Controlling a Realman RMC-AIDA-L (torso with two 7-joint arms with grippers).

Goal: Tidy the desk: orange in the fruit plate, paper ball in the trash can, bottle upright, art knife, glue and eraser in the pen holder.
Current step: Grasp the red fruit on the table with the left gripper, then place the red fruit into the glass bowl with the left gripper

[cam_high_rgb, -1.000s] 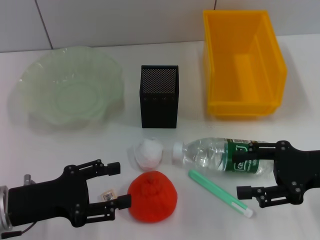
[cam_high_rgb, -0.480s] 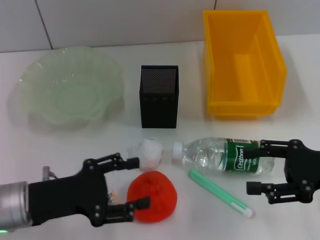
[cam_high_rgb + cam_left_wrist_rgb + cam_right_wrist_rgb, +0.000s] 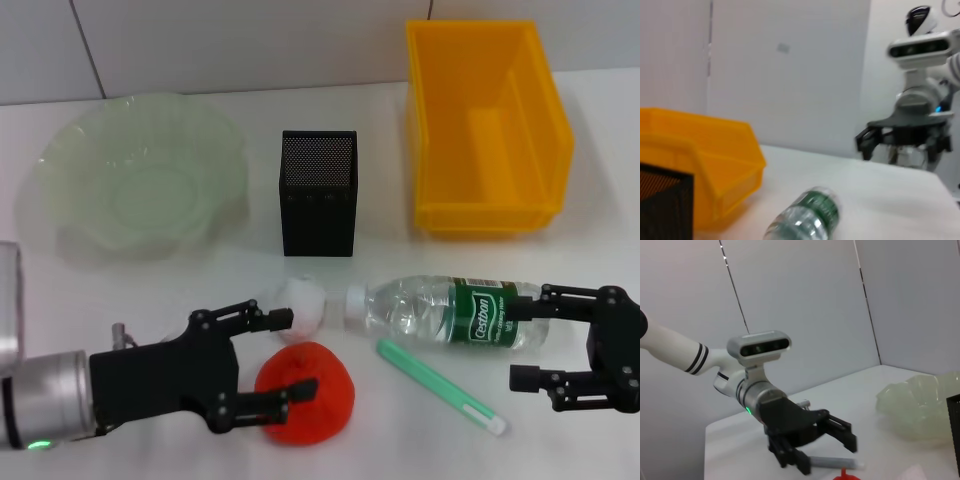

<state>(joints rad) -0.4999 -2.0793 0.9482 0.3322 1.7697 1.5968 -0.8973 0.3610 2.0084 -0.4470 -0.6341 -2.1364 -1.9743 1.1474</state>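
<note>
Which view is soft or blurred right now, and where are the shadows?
Head view: sharp, even light, with soft shadows beside the pen holder and under the fruit plate. Left wrist view: the bottle up close is blurred. Right wrist view: the left claw is slightly soft, the wall evenly lit.

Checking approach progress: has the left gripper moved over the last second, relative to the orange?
Yes. The left gripper has advanced toward the orange, which stayed put; its open jaws now flank the fruit's near side, below the paper ball.
</note>
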